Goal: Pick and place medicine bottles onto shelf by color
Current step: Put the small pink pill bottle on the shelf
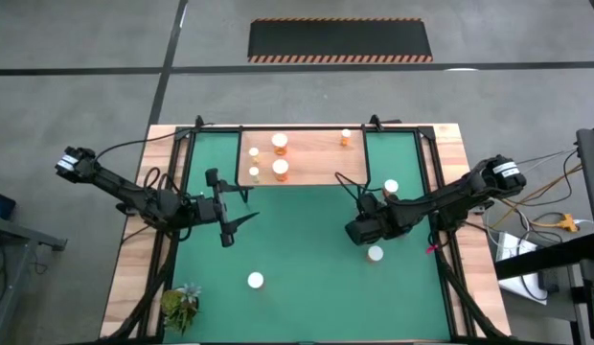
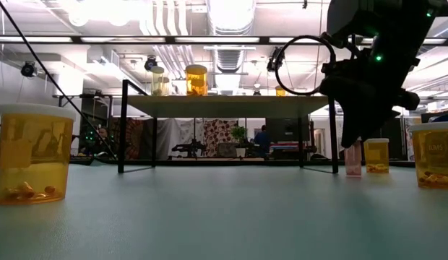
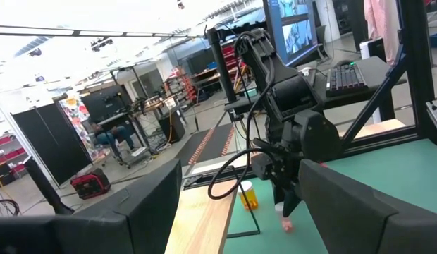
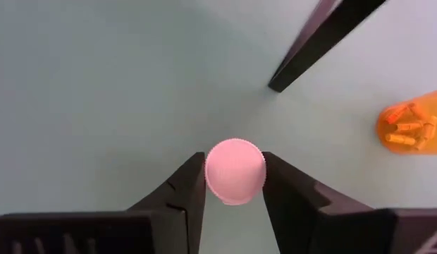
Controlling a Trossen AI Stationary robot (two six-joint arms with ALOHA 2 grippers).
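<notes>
The shelf [image 1: 316,163] stands at the mat's far middle with several white-capped orange bottles [image 1: 280,171] on its board. Three more orange bottles stand on the mat [image 1: 375,253], [image 1: 255,280], [image 1: 391,187]. No blue bottle shows. My right gripper [image 1: 359,230] points down over the mat in front of the shelf's right end, shut on a small pink-capped bottle [image 2: 352,160], which the gripper hides in the high view. My left gripper [image 1: 241,219] is open and empty in front of the shelf's left end, pointing toward the table's right edge. My right gripper pinches the pink bottle's round cap [image 4: 235,171] between its two fingers, one on each side of the rim. The fingers come from above, pointing down. The bottle stands upright below the fingertips, its bottom on the mat.
A small green plant [image 1: 182,307] stands at the mat's near left corner. The shelf's thin black legs [image 2: 123,126] stand just beyond the right gripper. Bare mat [image 1: 307,278] lies between the two arms and toward the near edge.
</notes>
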